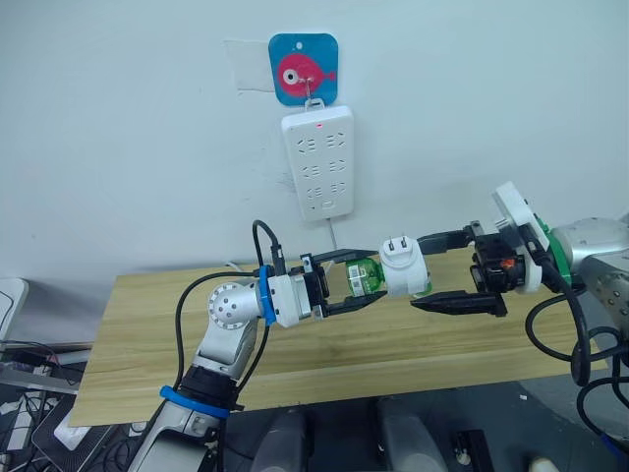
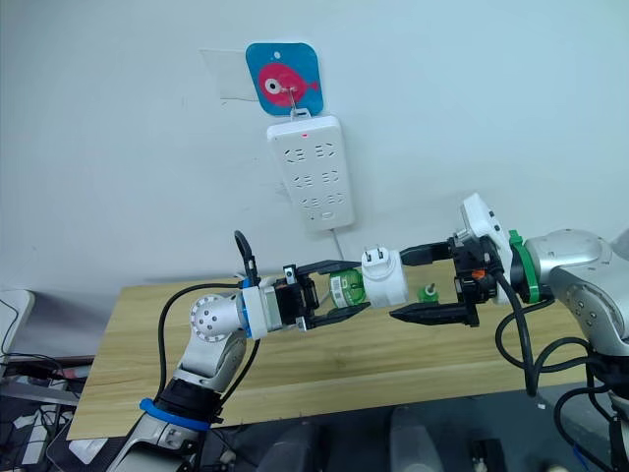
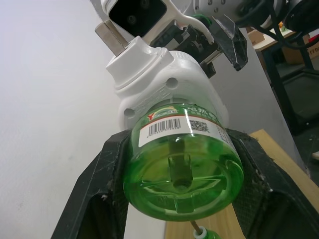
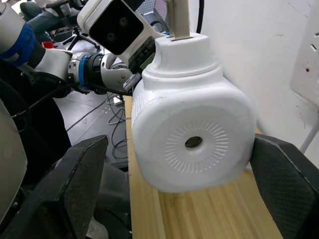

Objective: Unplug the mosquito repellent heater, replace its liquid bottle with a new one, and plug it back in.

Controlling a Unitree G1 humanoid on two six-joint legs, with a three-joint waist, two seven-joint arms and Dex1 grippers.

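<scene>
The heater (image 1: 404, 267), unplugged, is held in mid-air above the tabletop (image 1: 147, 324), below the wall-hung power strip (image 1: 317, 161), with its plug prongs pointing up. A green bottle (image 1: 366, 278) is seated in the heater's socket on the side facing the left arm. The left pincer (image 1: 362, 278) is clamped on the bottle, one finger (image 3: 99, 194) on either side. The right pincer (image 1: 423, 270) spans the heater's white body, but its fingers stand just off the shell. A second small green bottle (image 2: 428, 292) stands on the tabletop near the right pincer. The step appears to be twisting a bottle at the socket; it likely goes best with the heater held firmly and the bottle turned squarely on its own axis.
</scene>
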